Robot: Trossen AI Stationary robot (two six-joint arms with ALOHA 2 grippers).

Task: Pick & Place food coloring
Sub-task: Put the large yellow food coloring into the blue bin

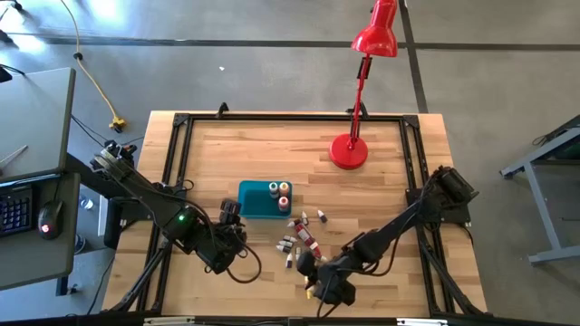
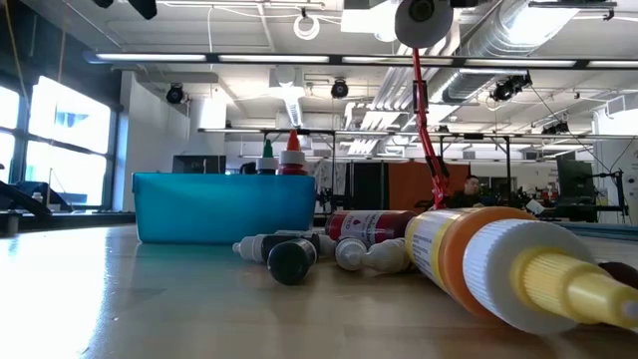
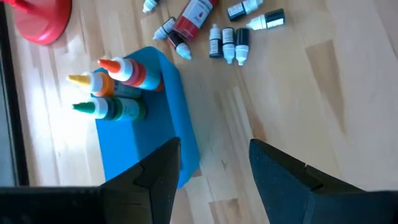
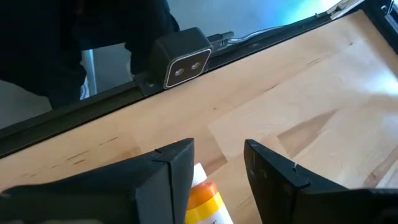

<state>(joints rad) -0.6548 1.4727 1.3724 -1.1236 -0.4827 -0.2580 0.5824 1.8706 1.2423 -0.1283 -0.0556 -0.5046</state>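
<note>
While your right gripper (image 4: 217,171) hovers above an orange-labelled bottle (image 4: 205,202) with parted fingers, your left gripper (image 3: 214,177) waits released beside the blue tub (image 1: 256,201) holding three bottles (image 3: 115,87).

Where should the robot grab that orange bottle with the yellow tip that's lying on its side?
Across its straight middle, coming down from above. The orange bottle lies flat on the table, so only its top and sides are free, and the ribbed cap and yellow tip taper, so fingers would likely slip there. The right hand hangs over it, open, the bottle showing between its fingers.
</note>
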